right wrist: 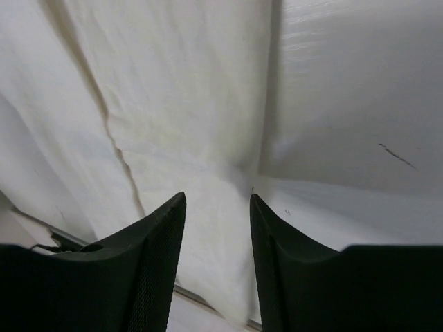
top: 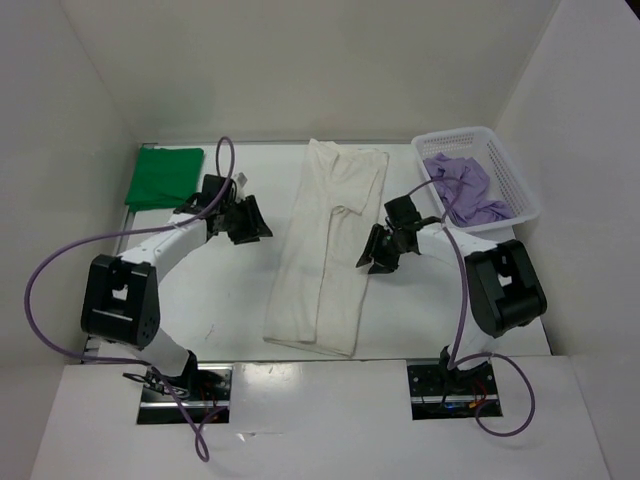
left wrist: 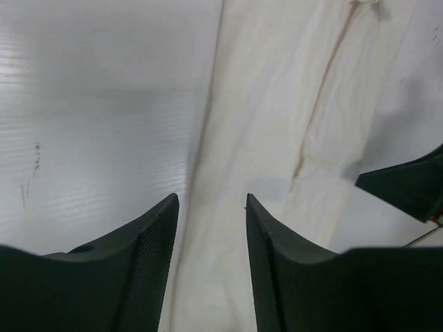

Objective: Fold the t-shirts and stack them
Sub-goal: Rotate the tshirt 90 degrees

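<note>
The white t-shirt (top: pixel 325 250) lies in a long folded strip down the middle of the table; it also shows in the left wrist view (left wrist: pixel 291 111) and the right wrist view (right wrist: pixel 173 104). The green t-shirt (top: pixel 163 177) lies folded at the back left. The lavender t-shirt (top: pixel 462 185) is bunched in the basket. My left gripper (top: pixel 252 222) is open and empty, just left of the white shirt's edge (left wrist: pixel 211 200). My right gripper (top: pixel 375 255) is open and empty, at the shirt's right edge (right wrist: pixel 218 197).
A white mesh basket (top: pixel 510 165) stands at the back right. White walls close the table at the back and both sides. Purple cables loop from both arms.
</note>
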You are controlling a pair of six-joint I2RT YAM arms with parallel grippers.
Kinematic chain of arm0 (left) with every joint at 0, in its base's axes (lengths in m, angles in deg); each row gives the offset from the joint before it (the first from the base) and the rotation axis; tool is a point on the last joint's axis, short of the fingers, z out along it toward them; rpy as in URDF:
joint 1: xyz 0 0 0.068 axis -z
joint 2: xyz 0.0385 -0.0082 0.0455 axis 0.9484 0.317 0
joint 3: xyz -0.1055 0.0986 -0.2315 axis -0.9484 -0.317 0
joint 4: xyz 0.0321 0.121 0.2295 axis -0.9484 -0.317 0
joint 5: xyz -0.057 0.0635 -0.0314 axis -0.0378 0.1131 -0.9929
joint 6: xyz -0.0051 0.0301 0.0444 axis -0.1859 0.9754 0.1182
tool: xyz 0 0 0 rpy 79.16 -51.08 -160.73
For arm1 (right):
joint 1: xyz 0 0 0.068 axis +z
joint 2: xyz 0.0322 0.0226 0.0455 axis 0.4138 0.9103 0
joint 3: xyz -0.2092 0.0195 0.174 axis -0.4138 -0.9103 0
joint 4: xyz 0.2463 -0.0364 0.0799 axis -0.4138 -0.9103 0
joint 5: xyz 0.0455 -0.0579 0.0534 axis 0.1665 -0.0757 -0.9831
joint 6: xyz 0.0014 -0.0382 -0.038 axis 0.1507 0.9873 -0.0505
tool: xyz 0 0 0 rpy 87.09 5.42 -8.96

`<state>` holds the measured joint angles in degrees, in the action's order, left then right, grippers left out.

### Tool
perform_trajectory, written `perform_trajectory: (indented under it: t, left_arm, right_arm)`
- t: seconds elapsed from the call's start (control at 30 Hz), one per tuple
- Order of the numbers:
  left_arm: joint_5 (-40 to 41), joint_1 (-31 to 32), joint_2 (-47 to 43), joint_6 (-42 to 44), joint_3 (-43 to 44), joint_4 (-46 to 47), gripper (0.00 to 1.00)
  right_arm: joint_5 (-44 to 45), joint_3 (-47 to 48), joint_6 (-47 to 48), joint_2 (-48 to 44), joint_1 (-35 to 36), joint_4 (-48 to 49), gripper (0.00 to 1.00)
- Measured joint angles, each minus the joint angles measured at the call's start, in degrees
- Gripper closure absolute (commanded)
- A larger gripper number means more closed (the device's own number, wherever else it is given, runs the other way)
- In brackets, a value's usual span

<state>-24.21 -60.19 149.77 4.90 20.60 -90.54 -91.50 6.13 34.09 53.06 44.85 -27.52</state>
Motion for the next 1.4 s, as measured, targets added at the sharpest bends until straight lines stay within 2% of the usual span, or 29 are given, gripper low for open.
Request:
perform_trajectory:
  t: [0.07, 0.13, 0.17, 0.27, 0.4, 0.6, 0.67, 0.77, 0.9, 0.93, 1.07, 1.23, 1.27, 1.3, 1.33, 1.37, 1.4]
  left_arm:
    - [0.04, 0.92, 2.95, 0.02, 0.57, 0.72, 0.45]
    - [0.00, 1.49, 6.32, 0.02, 1.05, 1.20, 0.45]
    - [0.02, 1.73, 7.80, 0.02, 1.22, 1.68, 0.49]
    - [0.26, 2.38, 12.72, -0.07, 3.32, 2.27, 0.49]
    - [0.48, 2.64, 20.24, -0.07, 11.43, 3.76, 0.45]
    - [0.31, 2.69, 35.82, -0.04, 30.88, 5.86, 0.46]
    - [-0.72, 2.69, 40.50, -0.28, 36.57, 6.49, 0.52]
    - [-2.12, 2.69, 46.29, -1.77, 43.76, 6.36, 0.72]
    - [-2.82, 2.69, 51.52, -3.45, 51.06, 5.88, 0.91]
    - [-2.84, 2.69, 52.35, -3.72, 52.43, 5.55, 1.00]
    - [-2.75, 2.60, 52.98, -6.40, 53.02, 6.19, 1.00]
    - [-2.69, 0.02, 48.96, -10.40, 44.04, 11.76, 1.00]
    - [-2.67, -1.09, 47.45, -10.97, 41.48, 12.24, 0.98]
    - [-2.47, -2.27, 46.05, -11.17, 39.45, 12.48, 0.90]
    - [-1.92, -3.45, 44.70, -11.28, 37.27, 12.90, 0.66]
    - [-1.75, -4.35, 43.43, -11.41, 35.30, 13.55, 0.53]
    - [-2.21, -5.29, 42.05, -11.82, 33.48, 14.47, 0.35]
  right_arm:
    - [0.26, 0.11, 1.16, -1.57, -1.49, -1.25, 0.52]
    - [0.92, 0.68, 1.49, -2.86, -2.64, -2.12, 0.59]
    - [1.22, 1.44, 1.70, -3.15, -3.17, -2.60, 0.70]
    - [2.71, 4.87, 2.14, -3.02, -4.35, -2.80, 0.88]
    - [2.47, 6.25, 2.27, -3.02, -4.81, -1.36, 0.89]
    - [0.52, 3.37, 2.25, -4.17, -4.81, -1.05, 0.84]
    - [-0.24, 1.92, 2.16, -5.29, -4.81, -1.01, 0.82]
    - [-1.44, 0.15, 1.86, -6.99, -4.81, -0.98, 0.81]
    - [-2.25, -0.02, 1.81, -7.67, -4.81, -0.61, 0.81]
    - [-2.64, -0.02, 1.79, -7.69, -4.81, -0.46, 0.81]
    - [-3.98, -0.02, 1.66, -7.72, -4.81, -0.17, 0.78]
    - [-4.68, -0.02, 1.68, -7.80, -4.81, -0.17, 0.76]
    - [-4.76, -0.04, 1.68, -7.89, -4.81, -0.17, 0.76]
    - [-4.83, -0.15, 1.68, -8.00, -4.81, -0.11, 0.73]
    - [-4.90, -0.35, 1.70, -8.13, -4.81, -0.07, 0.71]
    - [-5.01, -0.61, 1.68, -8.26, -4.81, -0.04, 0.71]
    - [-5.16, -0.85, 1.68, -8.33, -4.81, -0.07, 0.68]
